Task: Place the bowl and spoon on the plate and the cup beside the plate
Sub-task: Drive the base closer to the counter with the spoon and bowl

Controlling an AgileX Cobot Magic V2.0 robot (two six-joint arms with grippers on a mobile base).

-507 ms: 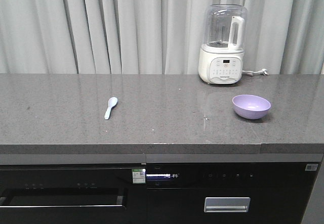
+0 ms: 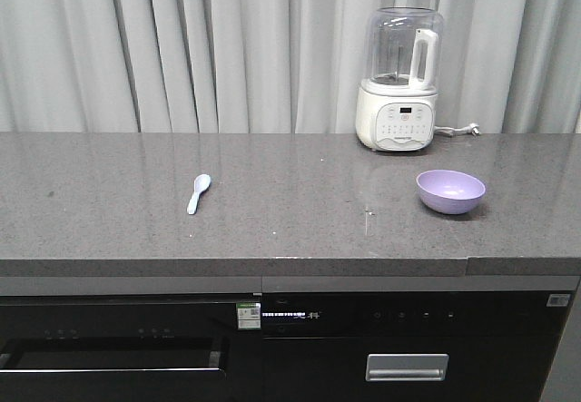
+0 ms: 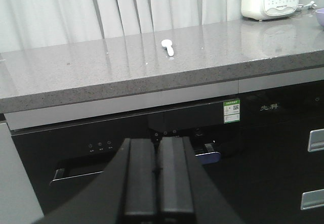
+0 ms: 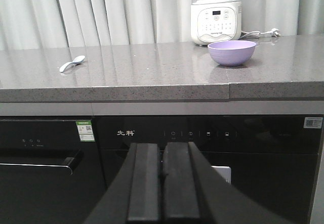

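My left claw [image 3: 157, 150] hangs below the counter edge, in front of the dark appliance fronts [image 3: 101, 153]. Its two pads are pressed together with nothing between them. Up on the grey counter [image 2: 109, 202], toward the left, the spoon [image 2: 199, 192] lies flat and alone, scoop toward the curtain [image 2: 182, 48]. Further right, at the back, stands a white blender [image 2: 399, 80], which is no part of my job. In front of it and a little to the right sits the bowl [image 2: 450, 191], upright and empty, well apart from the spoon. My right claw [image 4: 162, 150] is likewise closed on nothing, low before the cabinets. I see no plate and no cup in any view, so I judge nothing is arranged yet and every step is left.
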